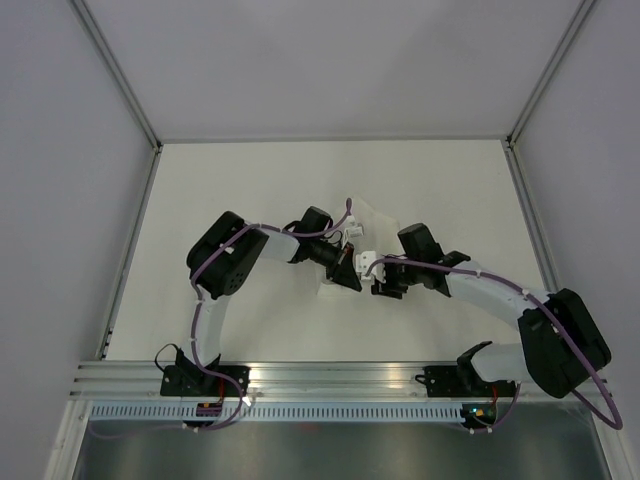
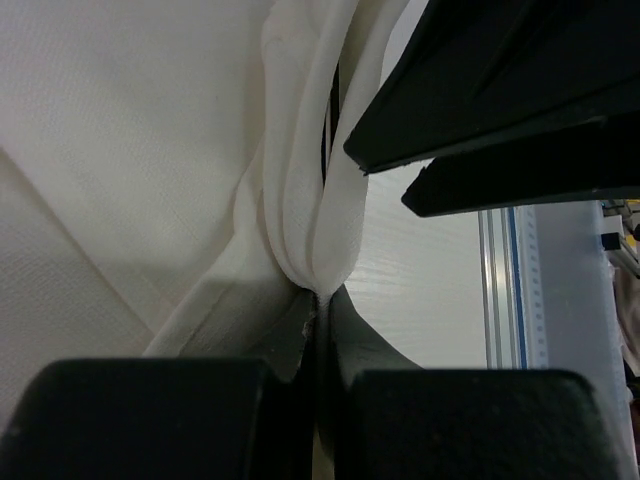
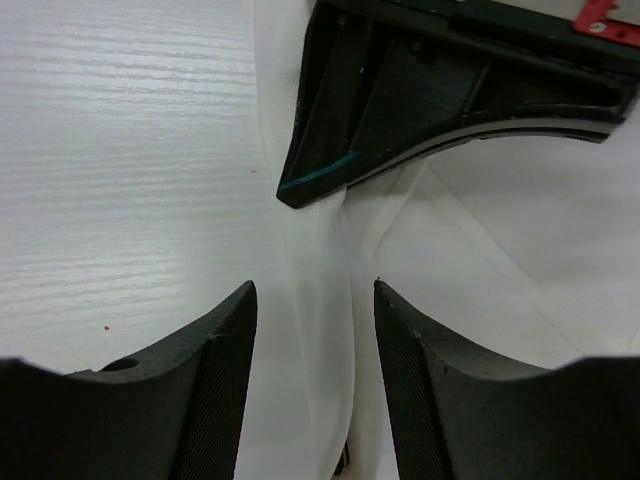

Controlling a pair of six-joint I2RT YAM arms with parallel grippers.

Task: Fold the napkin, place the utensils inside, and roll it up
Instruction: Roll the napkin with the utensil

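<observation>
Mid-table, left gripper is pinching the napkin tight at its bunched folds.
Right gripper is straddling the same ridge, spread and gripping nothing; rolling looks underway, next calling for closing on cloth; a dark bit of a utensil showing between the folds.

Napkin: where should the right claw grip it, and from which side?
Probably the bunched ridge of the napkin that the open right claw straddles, just short of where the left claw pinches it. Come along its present line, a finger either side: the folds are gathered narrow there; the cloth beside lies flat.
</observation>
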